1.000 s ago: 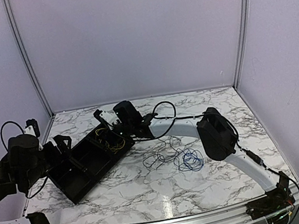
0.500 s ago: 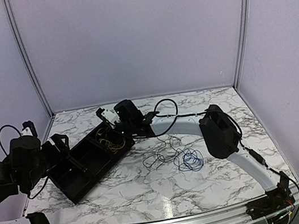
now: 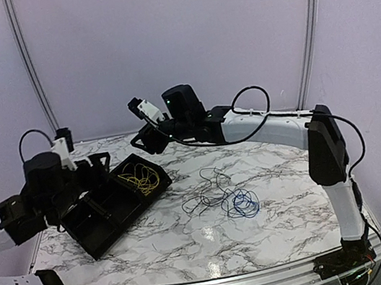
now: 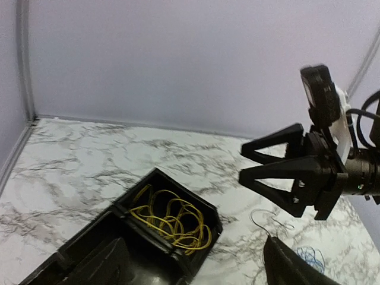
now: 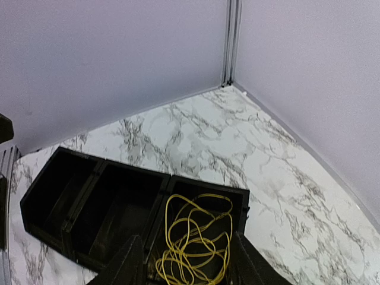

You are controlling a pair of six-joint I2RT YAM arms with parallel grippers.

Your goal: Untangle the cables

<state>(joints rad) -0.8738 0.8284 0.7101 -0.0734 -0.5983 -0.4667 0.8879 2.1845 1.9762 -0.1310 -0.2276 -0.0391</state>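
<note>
The yellow cable (image 3: 138, 177) lies coiled in the right-hand compartment of a black tray (image 3: 118, 231). It shows too in the left wrist view (image 4: 172, 221) and the right wrist view (image 5: 193, 240). The black cable (image 3: 210, 196) and the blue cable (image 3: 243, 204) lie loosely looped together on the marble table, right of the tray. My right gripper (image 3: 148, 141) hangs open and empty, high above the tray's far corner; its fingers (image 5: 127, 264) frame the yellow coil below. My left gripper (image 3: 98, 178) is open over the tray's left part, holding nothing.
The tray (image 5: 107, 163) has three compartments, and the two left ones hold nothing. It sits at an angle near the left wall. Lilac walls close the table on three sides. The right arm's elbow stands raised over the table's right edge.
My right gripper opened and rose from the tray's right compartment, leaving the yellow cable inside. The left arm lifted and shifted right, its jaws narrowing slightly.
</note>
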